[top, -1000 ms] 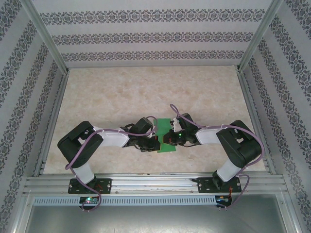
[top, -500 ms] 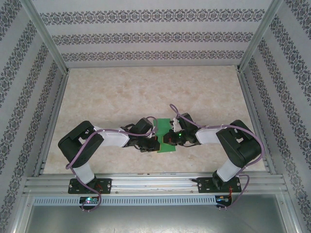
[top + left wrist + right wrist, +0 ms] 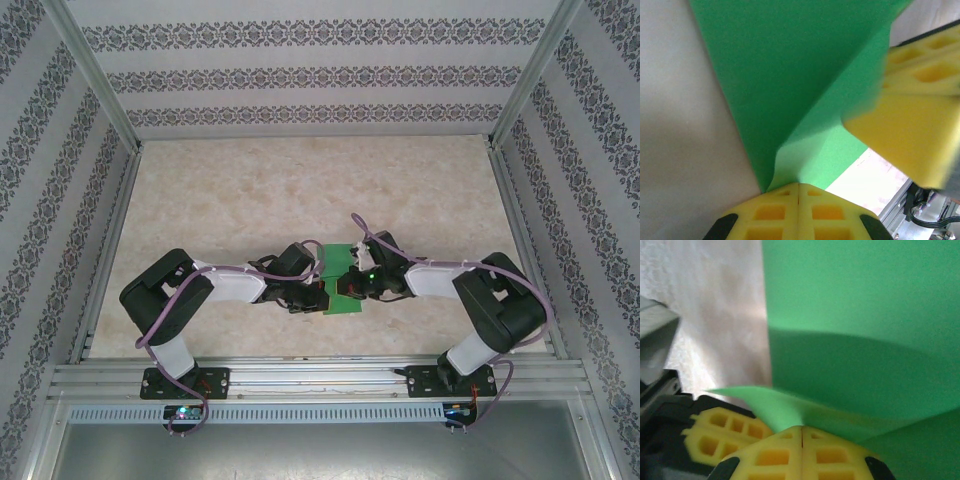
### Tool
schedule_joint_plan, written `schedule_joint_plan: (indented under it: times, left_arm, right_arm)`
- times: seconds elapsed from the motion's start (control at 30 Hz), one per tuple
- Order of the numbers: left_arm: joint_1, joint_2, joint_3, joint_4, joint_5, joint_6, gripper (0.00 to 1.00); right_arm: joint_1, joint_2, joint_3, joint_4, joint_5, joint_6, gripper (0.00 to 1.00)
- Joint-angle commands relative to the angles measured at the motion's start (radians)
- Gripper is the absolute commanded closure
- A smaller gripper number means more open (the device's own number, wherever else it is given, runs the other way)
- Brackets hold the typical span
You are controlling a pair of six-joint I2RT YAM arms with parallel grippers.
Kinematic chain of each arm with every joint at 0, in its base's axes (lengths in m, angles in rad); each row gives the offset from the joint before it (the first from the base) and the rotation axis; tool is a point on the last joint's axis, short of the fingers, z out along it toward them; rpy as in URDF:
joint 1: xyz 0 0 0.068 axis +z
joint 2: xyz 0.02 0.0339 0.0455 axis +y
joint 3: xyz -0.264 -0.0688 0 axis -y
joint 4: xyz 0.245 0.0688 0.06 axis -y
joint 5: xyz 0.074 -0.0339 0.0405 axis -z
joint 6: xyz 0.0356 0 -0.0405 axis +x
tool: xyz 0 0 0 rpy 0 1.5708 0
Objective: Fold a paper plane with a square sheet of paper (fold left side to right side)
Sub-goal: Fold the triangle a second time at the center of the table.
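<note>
1. Since a second ago, the right arm's black elbow (image 3: 503, 305) has swung slightly outward and toward the near edge. The left arm (image 3: 200, 295) sits as it did, and the green patch between the wrists looks a touch narrower.
2. One thin, matte, bright green square sheet of paper (image 3: 343, 304) is there. It lies between the two wrists, partly lifted, on the near middle of the marbled beige table (image 3: 300, 190).
3. Two pincers meet at the sheet. The left pincer (image 3: 318, 297) comes from the left and the right pincer (image 3: 347, 287) from the right, close together.
4. In the left wrist view, the left pincer (image 3: 798, 186) has its yellow waffle-patterned fingers (image 3: 771, 212) pressed together. A corner of the paper (image 3: 790, 75) is pinched at the seam, and a crease runs up from it.
5. In the same view, one yellow finger of the right pincer (image 3: 910, 135) rests against the paper's right side.
6. In the right wrist view, the right pincer (image 3: 802, 429) is also clamped tight. A curled edge of the paper (image 3: 865, 300) is caught between its fingers (image 3: 832, 457).
7. One green light (image 3: 371, 276) glows on the right wrist, and a purple cable (image 3: 150, 335) runs along each arm.
</note>
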Motion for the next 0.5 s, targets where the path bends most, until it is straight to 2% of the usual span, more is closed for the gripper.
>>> schedule_joint_plan:
  times: [0.0,0.47]
  left_arm:
    - [-0.009,0.032,0.005,-0.086,-0.041,0.020,1.00]
    - [-0.009,0.014,0.007,-0.106,-0.048,0.017,1.00]
  right_arm:
    - [-0.002,-0.079,0.002,-0.023,0.015,-0.008,1.00]
    - [-0.008,-0.306,-0.124,0.003,0.081,0.026,1.00]
